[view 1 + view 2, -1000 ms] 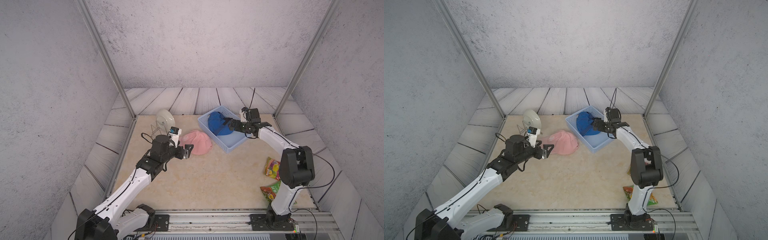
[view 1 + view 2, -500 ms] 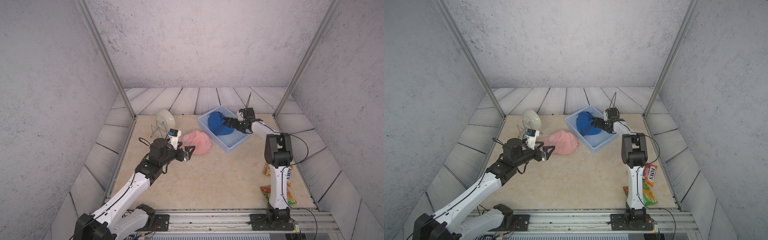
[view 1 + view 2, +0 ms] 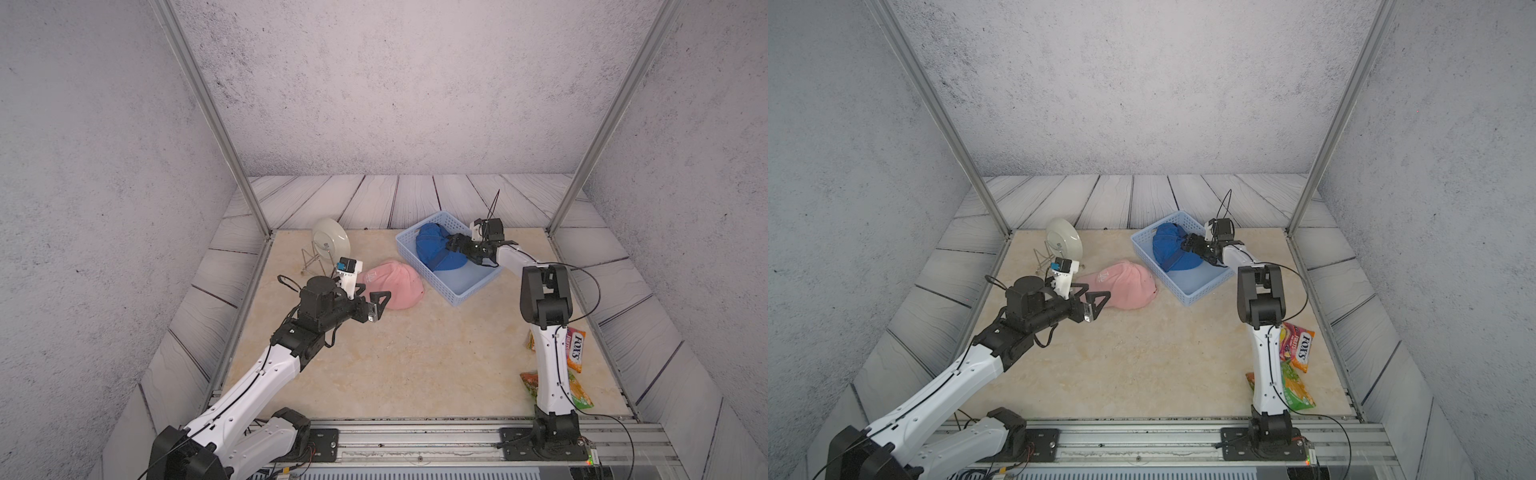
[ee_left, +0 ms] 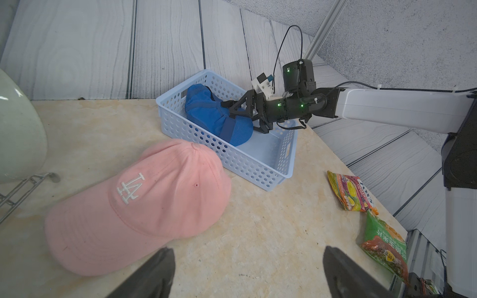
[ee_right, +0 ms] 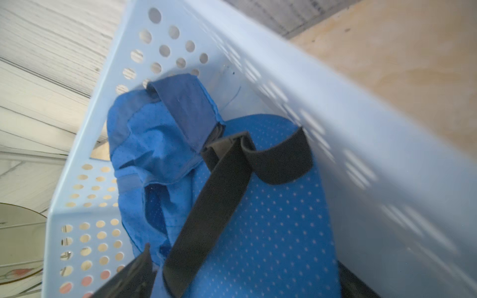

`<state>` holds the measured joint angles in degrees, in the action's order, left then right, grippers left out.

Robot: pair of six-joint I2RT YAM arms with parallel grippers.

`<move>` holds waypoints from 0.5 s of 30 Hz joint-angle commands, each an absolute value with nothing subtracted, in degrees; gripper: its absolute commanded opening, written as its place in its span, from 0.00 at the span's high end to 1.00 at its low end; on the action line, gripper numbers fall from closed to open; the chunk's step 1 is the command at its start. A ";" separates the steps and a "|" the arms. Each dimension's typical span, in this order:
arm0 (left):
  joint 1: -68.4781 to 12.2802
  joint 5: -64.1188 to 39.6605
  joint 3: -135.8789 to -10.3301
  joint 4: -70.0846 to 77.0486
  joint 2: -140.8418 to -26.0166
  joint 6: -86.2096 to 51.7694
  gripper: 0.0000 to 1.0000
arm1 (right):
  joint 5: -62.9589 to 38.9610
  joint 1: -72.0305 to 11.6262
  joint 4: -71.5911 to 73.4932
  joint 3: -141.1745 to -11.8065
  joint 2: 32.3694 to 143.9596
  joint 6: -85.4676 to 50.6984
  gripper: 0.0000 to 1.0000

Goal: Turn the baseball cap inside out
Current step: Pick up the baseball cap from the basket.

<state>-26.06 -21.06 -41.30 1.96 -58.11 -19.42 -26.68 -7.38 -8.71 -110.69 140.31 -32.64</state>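
In both top views the pink cap (image 3: 395, 286) lies crown up on the beige table (image 3: 415, 365) left of centre, apart from the blue basket (image 3: 441, 286). Its long axis runs across the frame, with the bill on the left pointing at the left gripper (image 3: 372, 296). That gripper hovers just beside the bill with its jaws spread wide and nothing in them, and it is much the nearer of the two. At upper right the right gripper (image 3: 461, 251) reaches into the basket, also wide open, its jaws straddling a blue cap (image 3: 430, 249) without clamping it. The left wrist view shows soft, brushed pink cotton with a white stitched logo facing out, so this cap probably has yet to be turned. The stiff curved bill sits nearest the dark fingertips (image 4: 154, 271). The right wrist view shows white-dotted blue cloth, exposed seam tape, a black strap (image 5: 211, 206) and the basket's perforated plastic wall; whether that gripper touches the cloth I cannot tell.
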 commanded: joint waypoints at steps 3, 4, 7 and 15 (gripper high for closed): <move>-26.28 -21.40 -40.78 2.12 -58.07 -19.78 0.04 | -26.71 -8.02 -9.29 -113.86 146.42 -36.66 0.06; -26.27 -21.32 -40.89 1.97 -57.96 -19.85 0.04 | -26.39 -8.11 -10.19 -114.47 146.70 -36.39 0.13; -26.28 -20.99 -40.93 1.11 -57.50 -20.24 0.05 | -25.31 -8.30 -9.97 -113.26 145.58 -36.27 0.40; -26.32 -19.42 -41.29 0.13 -54.43 -20.23 0.04 | -24.53 -8.40 -3.70 -104.99 133.02 -37.56 0.85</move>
